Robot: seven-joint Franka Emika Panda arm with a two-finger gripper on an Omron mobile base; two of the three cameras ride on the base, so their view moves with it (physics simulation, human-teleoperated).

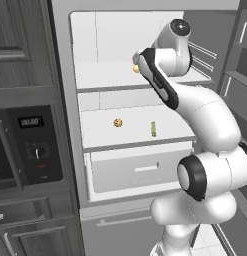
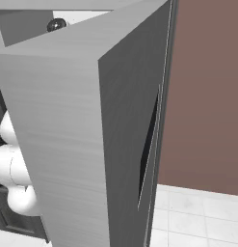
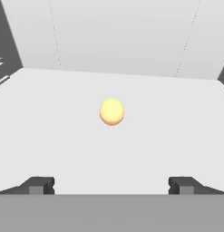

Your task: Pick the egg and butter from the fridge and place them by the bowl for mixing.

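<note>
oven unit (image 1: 30, 145): dark, at the far left of the left base view, with a small lit display and a long handle at its left edge.
fridge (image 1: 90, 125): tall and grey, just right of the oven unit, door swung open; white inside with two white shelves and a white drawer (image 1: 140, 172) below them.
cookie-like item (image 1: 118, 122): brown and speckled, on the lower shelf, left of the butter and apart from it.
egg (image 3: 112, 111): small, smooth, yellow-orange; it sits on the upper shelf (image 3: 50, 136). In the hand view it lies ahead of the jaws, roughly centred between the two finger tips and not touching either. In the left base view it shows as an orange spot (image 1: 136, 68) at the end of the arm.
butter (image 1: 153, 128): thin olive-yellow stick on the lower shelf, right of the cookie-like item, lying roughly front to back.
jaws (image 3: 111, 186): spread wide, nothing between them; the two dark tips stand far apart at the bottom of the hand view, above the bare white shelf.
arm (image 1: 205, 150): white with dark joints, rising from the lower right of the left base view and reaching into the upper shelf.
fridge door (image 2: 67, 135): grey, seen edge-on and close in the right base view.
wall (image 2: 207, 96): brown, right of the door, above a white tiled floor (image 2: 197, 222).
</note>
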